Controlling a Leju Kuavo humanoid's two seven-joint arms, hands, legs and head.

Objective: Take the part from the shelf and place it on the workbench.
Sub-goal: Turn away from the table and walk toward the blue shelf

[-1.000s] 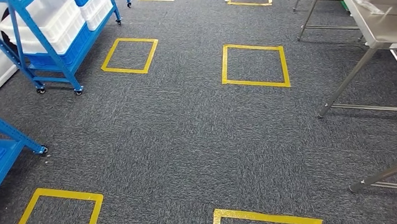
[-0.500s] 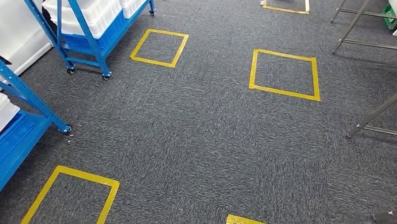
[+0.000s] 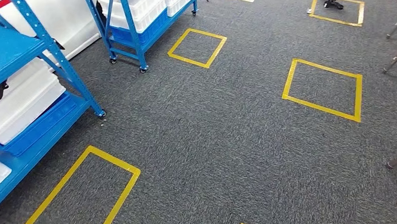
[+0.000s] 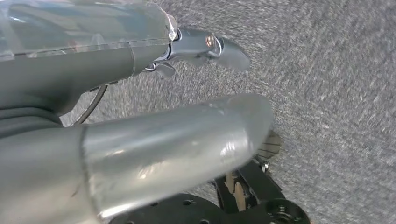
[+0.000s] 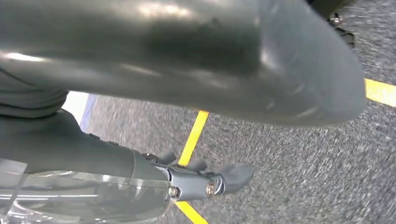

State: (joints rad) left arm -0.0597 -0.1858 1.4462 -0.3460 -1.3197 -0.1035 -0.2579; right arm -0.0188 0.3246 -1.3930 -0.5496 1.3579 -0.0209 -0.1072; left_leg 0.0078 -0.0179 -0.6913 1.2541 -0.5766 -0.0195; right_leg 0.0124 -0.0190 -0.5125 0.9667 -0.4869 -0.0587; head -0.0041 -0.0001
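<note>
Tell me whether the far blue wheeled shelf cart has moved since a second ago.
No. The blue shelf cart keeps its place beside the yellow floor square; both slide right together in the head view, so the camera turned, not the cart.

Head view looks forward and down from high up at grey carpet with yellow tape squares; blue shelf at left of frame, second blue rack upper left. Both wrist views sit close behind the left hand and right hand, facing down at carpet, blurred. Shared: carpet in all; yellow tape in head and right wrist
</note>
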